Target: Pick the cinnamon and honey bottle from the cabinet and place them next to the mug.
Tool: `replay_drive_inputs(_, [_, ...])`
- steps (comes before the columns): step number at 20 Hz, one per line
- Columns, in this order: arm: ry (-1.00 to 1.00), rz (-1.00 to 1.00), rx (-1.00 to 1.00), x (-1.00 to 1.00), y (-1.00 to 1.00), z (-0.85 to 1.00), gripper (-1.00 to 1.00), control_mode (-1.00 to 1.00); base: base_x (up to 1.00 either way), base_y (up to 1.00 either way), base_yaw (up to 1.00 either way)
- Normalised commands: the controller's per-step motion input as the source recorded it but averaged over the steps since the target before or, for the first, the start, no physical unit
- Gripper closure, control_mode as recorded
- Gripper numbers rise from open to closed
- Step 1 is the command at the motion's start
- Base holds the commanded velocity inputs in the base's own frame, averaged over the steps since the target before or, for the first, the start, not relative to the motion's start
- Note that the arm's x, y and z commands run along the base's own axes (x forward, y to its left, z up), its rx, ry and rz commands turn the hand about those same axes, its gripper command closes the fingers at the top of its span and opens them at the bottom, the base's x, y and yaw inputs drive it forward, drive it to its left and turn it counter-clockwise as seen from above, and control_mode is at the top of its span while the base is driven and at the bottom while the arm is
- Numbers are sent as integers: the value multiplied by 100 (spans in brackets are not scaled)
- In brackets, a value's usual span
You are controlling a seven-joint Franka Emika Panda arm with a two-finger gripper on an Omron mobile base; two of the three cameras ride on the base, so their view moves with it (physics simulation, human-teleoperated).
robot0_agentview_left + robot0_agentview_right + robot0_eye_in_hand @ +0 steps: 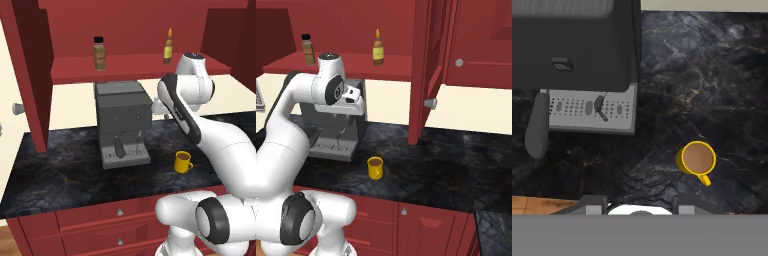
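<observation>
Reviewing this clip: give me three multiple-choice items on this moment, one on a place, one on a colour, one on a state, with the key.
1. Where does the cinnamon stand?
A. on the cabinet shelf
B. on the counter
C. on the coffee machine

2. What colour is the mug?
A. red
B. yellow
C. grey

3. How does the honey bottle stand?
A. lying flat
B. upright on the shelf
C. tipped against the mug

Key: 1 A, the jar sits on the shelf left of the bottle; 2 B, bright yellow on the dark counter; 3 B, its tip points up.
</observation>
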Motion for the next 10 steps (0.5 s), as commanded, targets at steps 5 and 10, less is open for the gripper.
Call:
replay_drive_inputs(5, [-3,-1,-1,-15,-4,0,-100,-100,0,0,0])
replay_drive_inputs(10, [-33,-2,0,-59,-2,12,-100,-100,0,0,0])
